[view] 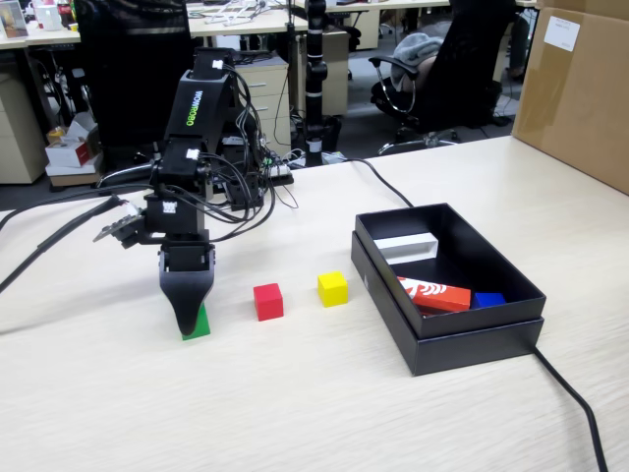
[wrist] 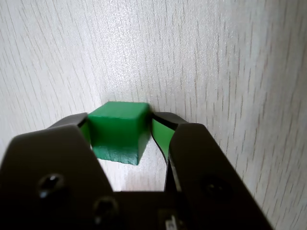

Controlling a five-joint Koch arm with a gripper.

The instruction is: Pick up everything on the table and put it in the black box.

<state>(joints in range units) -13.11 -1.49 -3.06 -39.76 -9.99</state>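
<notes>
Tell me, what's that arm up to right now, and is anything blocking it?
Tool shut on green cube, cube on table. Red cube and yellow cube waiting. Path to black box runs over them; otherwise unobstructed.

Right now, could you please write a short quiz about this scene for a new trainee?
1. True or false: the small red cube already lies inside the shallow matte black box.
2. Which cube sits between the fingers of the black gripper? A) small yellow cube B) small green cube C) red cube
3. Fill in: the long red block with white marks lies in the ____.

Key: 1 false, it stands on the beige wood-grain table; 2 B; 3 black box.
</notes>
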